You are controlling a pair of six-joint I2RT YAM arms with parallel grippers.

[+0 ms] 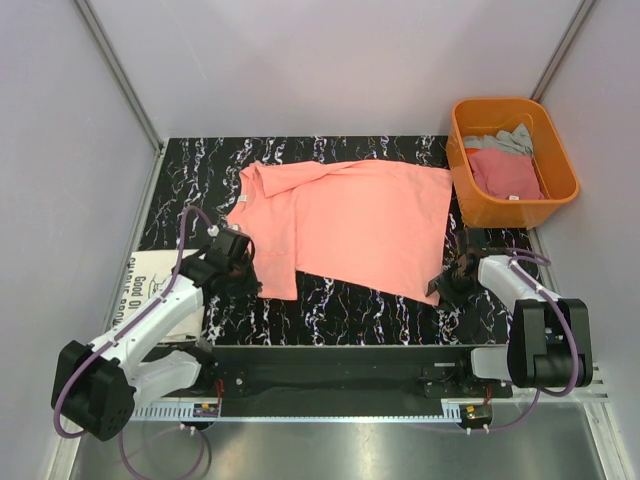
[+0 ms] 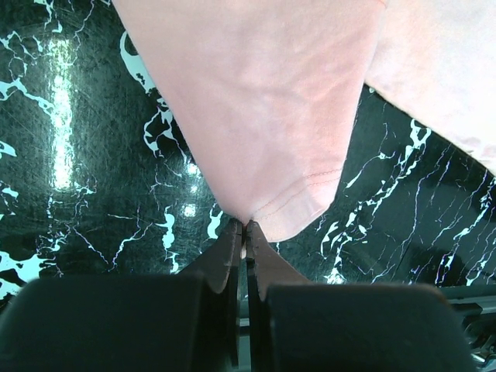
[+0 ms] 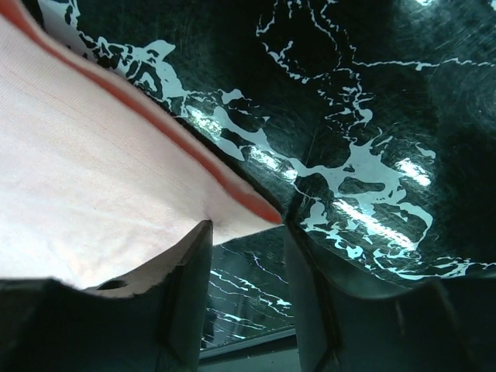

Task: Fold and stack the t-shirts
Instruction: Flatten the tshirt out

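Observation:
A salmon-pink t-shirt lies spread across the black marble table. My left gripper is at its near-left part. In the left wrist view the gripper is shut on a hemmed fold of the shirt. My right gripper sits at the shirt's near-right corner. In the right wrist view that gripper stands open, and the corner of the shirt reaches in between its fingertips without being pinched. A grey t-shirt and a deeper pink t-shirt lie in the tub.
An orange plastic tub stands at the back right, on the table's corner. A folded cream t-shirt with print lies at the table's left edge under the left arm. Grey walls close in the sides and back.

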